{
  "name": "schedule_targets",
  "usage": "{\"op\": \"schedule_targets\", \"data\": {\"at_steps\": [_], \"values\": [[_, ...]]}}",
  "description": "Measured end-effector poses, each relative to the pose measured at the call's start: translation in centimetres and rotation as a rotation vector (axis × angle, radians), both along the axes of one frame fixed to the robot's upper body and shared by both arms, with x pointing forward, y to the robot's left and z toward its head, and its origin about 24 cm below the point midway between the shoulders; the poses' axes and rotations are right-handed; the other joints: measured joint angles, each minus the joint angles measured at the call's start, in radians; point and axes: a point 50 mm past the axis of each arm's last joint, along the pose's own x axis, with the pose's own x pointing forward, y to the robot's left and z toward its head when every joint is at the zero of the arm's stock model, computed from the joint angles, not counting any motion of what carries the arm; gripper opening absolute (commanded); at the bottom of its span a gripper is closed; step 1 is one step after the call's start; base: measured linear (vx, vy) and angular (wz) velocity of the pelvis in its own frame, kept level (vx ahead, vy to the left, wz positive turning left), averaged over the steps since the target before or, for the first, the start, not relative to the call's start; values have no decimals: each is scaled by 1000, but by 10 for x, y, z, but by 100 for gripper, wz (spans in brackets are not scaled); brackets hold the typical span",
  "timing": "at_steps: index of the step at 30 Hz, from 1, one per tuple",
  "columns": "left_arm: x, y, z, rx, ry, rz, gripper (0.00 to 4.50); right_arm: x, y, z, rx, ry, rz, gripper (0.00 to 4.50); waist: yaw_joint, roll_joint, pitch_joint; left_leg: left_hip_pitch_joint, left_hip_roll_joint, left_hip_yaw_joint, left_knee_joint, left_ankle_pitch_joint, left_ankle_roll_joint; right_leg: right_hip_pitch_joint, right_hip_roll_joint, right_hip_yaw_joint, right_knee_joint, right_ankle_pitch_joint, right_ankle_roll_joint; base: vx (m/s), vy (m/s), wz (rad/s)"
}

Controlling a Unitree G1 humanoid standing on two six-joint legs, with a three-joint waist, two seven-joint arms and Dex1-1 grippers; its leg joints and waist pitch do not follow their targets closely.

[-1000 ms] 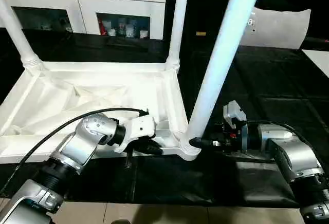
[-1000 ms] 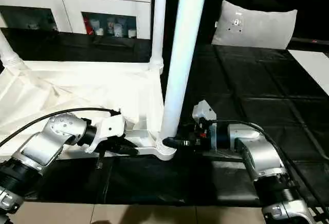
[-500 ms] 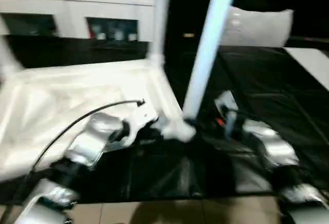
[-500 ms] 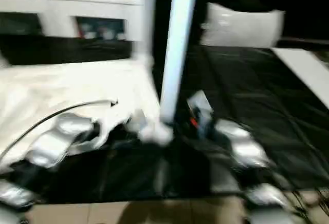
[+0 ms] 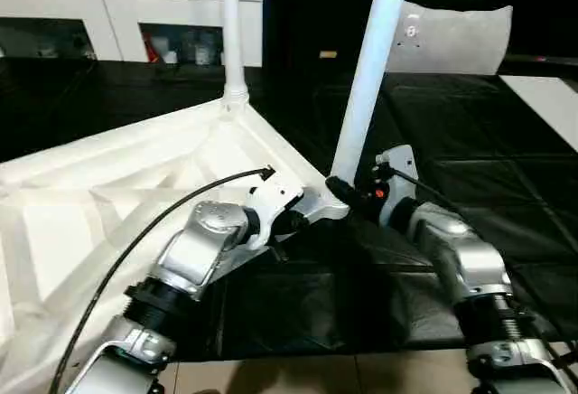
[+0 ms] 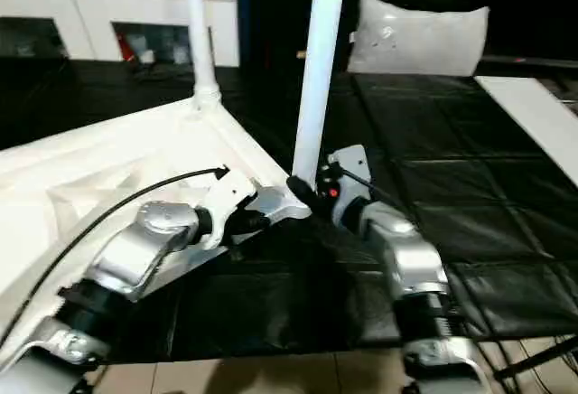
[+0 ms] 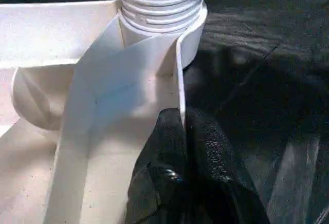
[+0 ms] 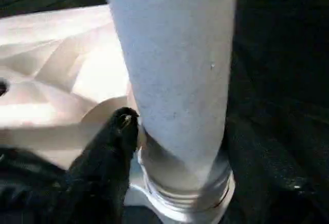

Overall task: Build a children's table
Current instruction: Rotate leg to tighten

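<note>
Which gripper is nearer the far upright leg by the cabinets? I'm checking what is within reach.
Right, narrowly. The left gripper is shut on the tabletop's rim, to the left of the near leg. The right gripper is at the near leg's base, on its other side.

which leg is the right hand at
The near leg, in the corner socket closest to the robot; the right hand sits at its base. The far leg stands at the back corner.

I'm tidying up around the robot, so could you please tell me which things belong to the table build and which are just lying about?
Part of the job:
- table top, lying upside down
- near leg, standing in its corner socket
- far leg, standing in its socket

Just lying about:
- pillow
- cabinets
- black floor mat
</note>
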Motion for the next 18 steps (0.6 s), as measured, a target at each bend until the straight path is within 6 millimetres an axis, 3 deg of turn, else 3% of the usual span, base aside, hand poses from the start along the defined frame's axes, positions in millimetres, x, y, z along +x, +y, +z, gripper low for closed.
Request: {"op": "schedule_targets", "data": {"at_steps": [1, 7, 16, 18], "values": [[-1, 1, 1, 6, -7, -22, 0, -2, -4, 1, -17, -4, 21, 339, 4, 0, 0, -1, 0, 0, 0, 0, 0, -1, 0, 0, 0, 0, 0, 0, 0, 0], [-5, 15, 1, 49, -26, -144, 0, -17, -22, 10, -98, -27, 227, 381, 30, 1, 1, 0, 0, 1, 0, 0, 0, 0, 0, 0, -1, 0, 0, 0, 0, 0], [-17, 36, 3, 88, 2, -345, 0, -34, -26, 16, -96, -26, 442, 381, 42, 1, 1, 1, 0, 1, 1, 0, 0, 1, 0, 0, 0, 0, 0, 0, 0, 0], [-19, 39, 3, 90, 15, -386, 0, -35, -24, 16, -85, -22, 467, 355, 47, 1, 1, 1, 0, 1, 1, 0, 0, 2, 0, 0, 0, 0, 0, 0, 0, 0]]}}
